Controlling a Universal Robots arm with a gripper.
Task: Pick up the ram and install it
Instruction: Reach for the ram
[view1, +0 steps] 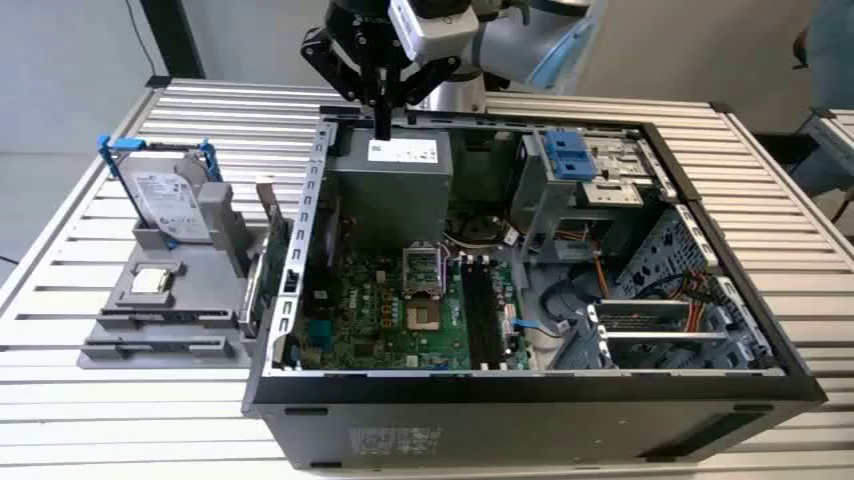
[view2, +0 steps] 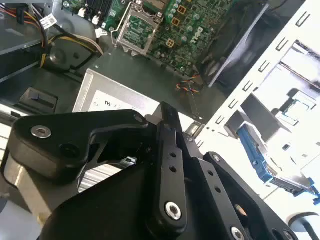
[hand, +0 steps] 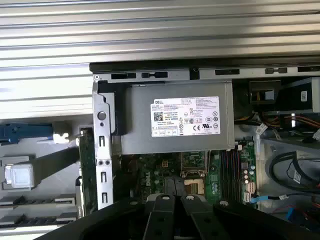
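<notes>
My gripper hangs above the far wall of the open computer case, over the grey power supply. Its black fingers stand pressed together, and I see nothing between them. In the first wrist view the gripper looks down on the labelled power supply and the motherboard. The black memory slots run along the motherboard beside the processor socket. I cannot pick out the ram in any view.
At the exterior view's left, a grey holder on the slatted table carries a silver hard drive in a blue frame. An upright green card stands between holder and case. Cables and a drive cage fill the case's right side.
</notes>
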